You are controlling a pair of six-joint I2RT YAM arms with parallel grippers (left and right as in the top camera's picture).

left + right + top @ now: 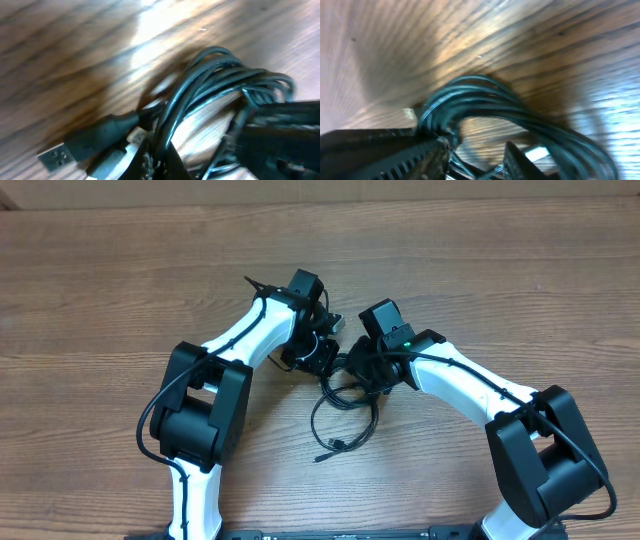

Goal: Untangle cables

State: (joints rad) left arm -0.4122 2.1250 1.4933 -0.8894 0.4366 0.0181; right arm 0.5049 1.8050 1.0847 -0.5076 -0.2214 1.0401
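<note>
Both arms are leaning in over the middle of the table (pixel 100 280), tips nearly meeting. The cables (pixel 345 412) lie in a black tangle right between them, and one loose loop runs out toward 6 o'clock, with a small plug (pixel 335 445) at about 7 o'clock of the heap.

The left gripper (pixel 318 355) sits at 10 o'clock of the tangle. Up close on its wrist camera, the left gripper (pixel 155 161) is pressed together with strands of the cables (pixel 210 75) running down into the pinch. They arch up and over toward 2 o'clock. A USB plug (pixel 55 157) pokes out flat at 8 o'clock, just off the wood.

The right gripper (pixel 365 365) is at 1 o'clock of the heap, close beside the left one. From its own camera the right gripper (pixel 475 162) is spread, with a gap showing between the fingers (pixel 420 155). A bundle of cables (pixel 480 95) humps over that left finger and sweeps off toward 4 o'clock. Whether the bundle is gripped there, I can't tell. That view is blurred.
</note>
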